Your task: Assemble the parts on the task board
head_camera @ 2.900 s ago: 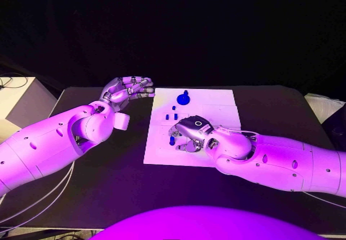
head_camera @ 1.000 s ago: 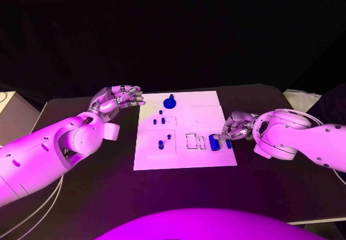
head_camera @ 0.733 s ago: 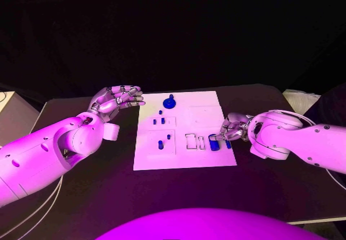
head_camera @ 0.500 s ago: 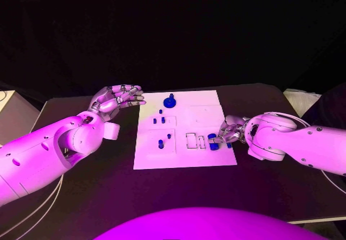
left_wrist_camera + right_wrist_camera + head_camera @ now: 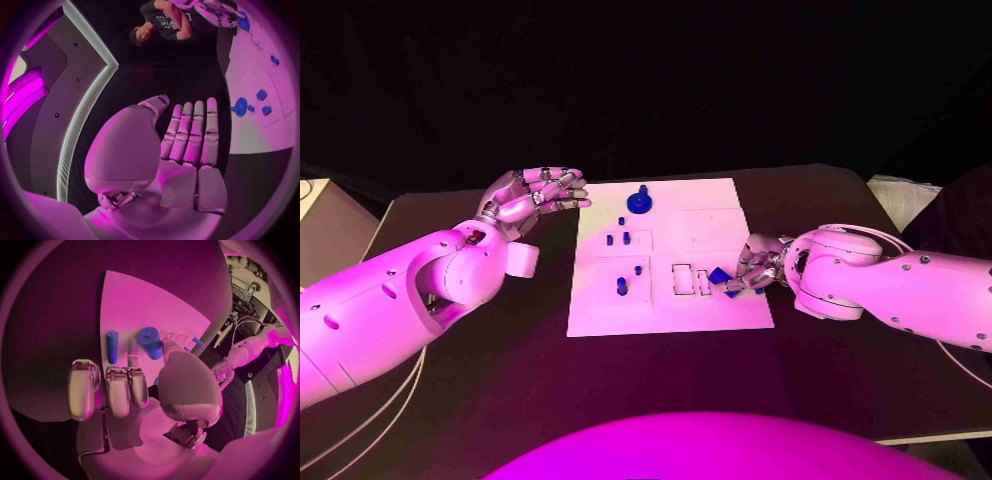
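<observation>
right robot hand (image 5: pixel 751 267): at the board's right edge, fingers curled around a blue cylinder (image 5: pixel 720 276); the cylinder sits tilted between the fingertips, low over the board. Right wrist view shows the thumb and a finger closing on the fat blue cylinder (image 5: pixel 149 342), other fingers curled in.
left robot hand (image 5: pixel 531 197): raised over the black surface (image 5: pixel 488 370) just off the board's far-left corner, holding nothing. Head view shows the fingers loosely bent and apart; left wrist view shows them laid side by side, straight, thumb off to one side (image 5: pixel 187 137).
board (image 5: pixel 668 300): white plate, flat in the middle of the surface, long axis running away from the robot.
round blue part (image 5: pixel 639 203): near the far edge of the board, with a small stub upright on its top.
small blue pegs (image 5: pixel 617 240): a pair side by side in the left half of the board, nearer than the round part.
more pegs (image 5: pixel 622 288): one in the near-left area, a smaller one (image 5: pixel 638 270) just beyond it.
slim blue rod (image 5: pixel 112 346): lying on the board beside the held cylinder, apart from it, seen in the right wrist view.
rectangular slots (image 5: pixel 682 281): outlined recesses in the near-right half of the board, just left of the held cylinder.
contact: can't tell whether the cylinder touches the board.
</observation>
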